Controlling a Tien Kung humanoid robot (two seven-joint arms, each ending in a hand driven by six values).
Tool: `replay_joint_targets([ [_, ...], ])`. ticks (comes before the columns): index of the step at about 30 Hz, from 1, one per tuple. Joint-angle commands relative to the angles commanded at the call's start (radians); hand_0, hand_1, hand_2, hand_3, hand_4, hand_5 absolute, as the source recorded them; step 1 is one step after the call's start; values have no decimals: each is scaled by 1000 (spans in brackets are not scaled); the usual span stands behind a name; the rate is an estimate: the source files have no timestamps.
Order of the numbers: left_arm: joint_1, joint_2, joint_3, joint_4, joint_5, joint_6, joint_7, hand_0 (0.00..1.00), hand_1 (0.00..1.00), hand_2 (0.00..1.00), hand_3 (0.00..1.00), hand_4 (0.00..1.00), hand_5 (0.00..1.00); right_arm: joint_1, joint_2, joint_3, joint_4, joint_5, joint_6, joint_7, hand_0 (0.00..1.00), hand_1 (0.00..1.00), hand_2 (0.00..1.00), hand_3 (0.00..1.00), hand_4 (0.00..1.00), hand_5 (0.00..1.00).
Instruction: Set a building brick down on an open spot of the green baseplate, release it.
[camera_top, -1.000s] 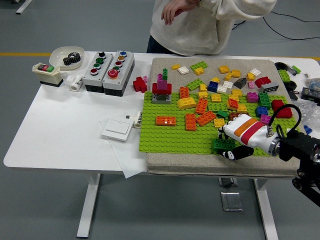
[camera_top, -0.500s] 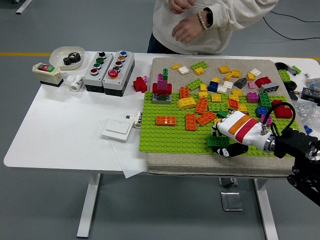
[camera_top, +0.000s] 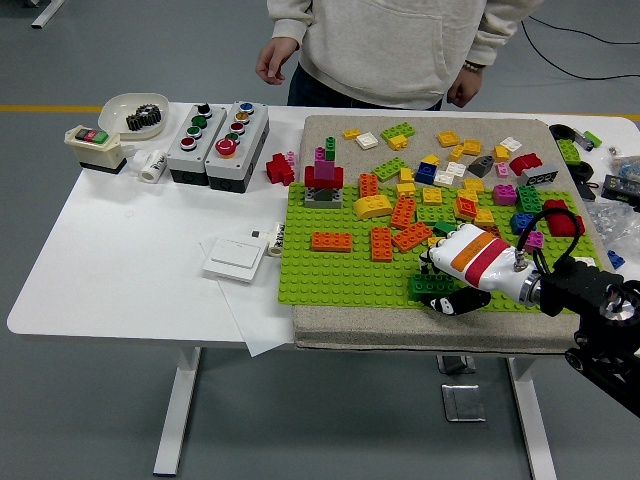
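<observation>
- Gripping a dark green building brick (camera_top: 432, 287), the right hand (camera_top: 462, 272) holds it low over the near edge of the green baseplate (camera_top: 340, 275), fingers above and black thumb below; whether the brick touches the studs cannot be told.
- Bare green studs lie to the left of the brick, toward an orange brick (camera_top: 331, 241) lying flat on the plate.
- Far of the hand, yellow, orange, green and red bricks crowd the plate and spill onto the grey mat (camera_top: 330, 128) beneath it.
- Left of the mat on the white tabletop (camera_top: 120, 250) sit a white wall switch (camera_top: 236, 258), two grey button boxes (camera_top: 217, 131) and a bowl holding a black gear (camera_top: 133, 113).
- A person in a pale sweatshirt (camera_top: 385, 45) stands at the far side, hands hanging at their sides.
</observation>
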Motion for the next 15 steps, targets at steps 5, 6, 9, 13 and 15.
replay_joint_targets([
  [5, -1, 0, 0, 0, 0, 0, 0, 749, 763, 795, 697, 792, 752, 2, -3, -6, -2, 0, -8, 5, 240, 350, 475, 517, 634, 470],
  [6, -1, 0, -1, 0, 1, 0, 0, 749, 763, 795, 697, 792, 752, 2, -3, -7, -2, 0, -8, 5, 240, 350, 475, 517, 634, 470],
  [9, -1, 0, -2, 0, 3, 0, 1, 748, 763, 795, 698, 792, 752, 1, -2, -8, 0, 0, -7, 5, 246, 354, 476, 515, 637, 473],
  [13, 0, 0, -2, 0, 3, -1, 2, 748, 763, 795, 698, 792, 752, -1, -3, -11, 9, 0, -7, 6, 246, 354, 476, 515, 637, 473],
  [15, 0, 0, -3, 0, 4, -1, 2, 748, 764, 795, 699, 792, 752, -2, -2, -14, 9, 0, -7, 7, 247, 356, 476, 517, 638, 472],
])
